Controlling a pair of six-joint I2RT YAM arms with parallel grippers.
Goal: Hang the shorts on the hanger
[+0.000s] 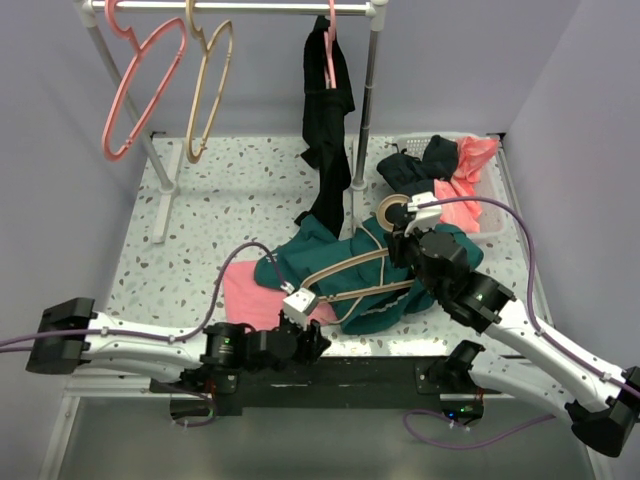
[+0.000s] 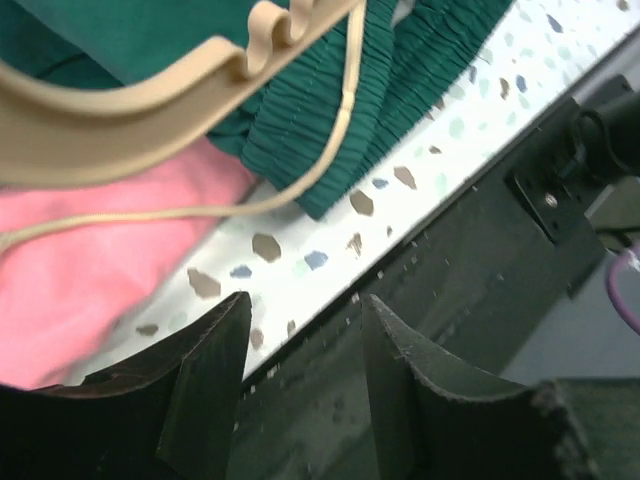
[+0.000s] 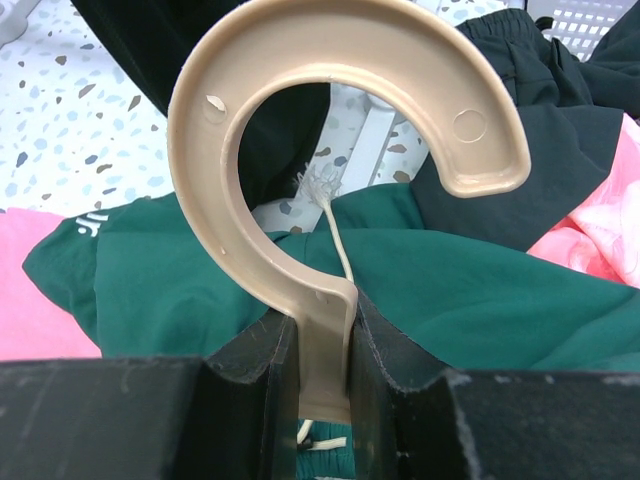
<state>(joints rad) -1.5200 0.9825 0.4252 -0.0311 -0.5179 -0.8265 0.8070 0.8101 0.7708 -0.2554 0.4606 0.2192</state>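
Note:
The teal shorts (image 1: 345, 255) lie crumpled on the table's near middle, partly over a pink cloth (image 1: 248, 290). The tan hanger (image 1: 365, 290) is held up above the shorts with its arms reaching over them. My right gripper (image 1: 402, 232) is shut on the hanger's neck; the right wrist view shows the curved hook (image 3: 350, 60) rising from between my fingers (image 3: 265, 375), over the shorts (image 3: 480, 290). My left gripper (image 1: 320, 340) is open and empty at the table's front edge, just short of the shorts' waistband (image 2: 420, 70), the drawstring (image 2: 330, 150) and a hanger arm (image 2: 130, 110).
A clothes rail at the back holds pink hangers (image 1: 140, 80), a second tan hanger (image 1: 208, 95) and a long black garment (image 1: 328, 110). A white basket (image 1: 492, 232) with black and pink clothes stands at the back right. The rail's posts (image 1: 365, 120) stand behind the shorts.

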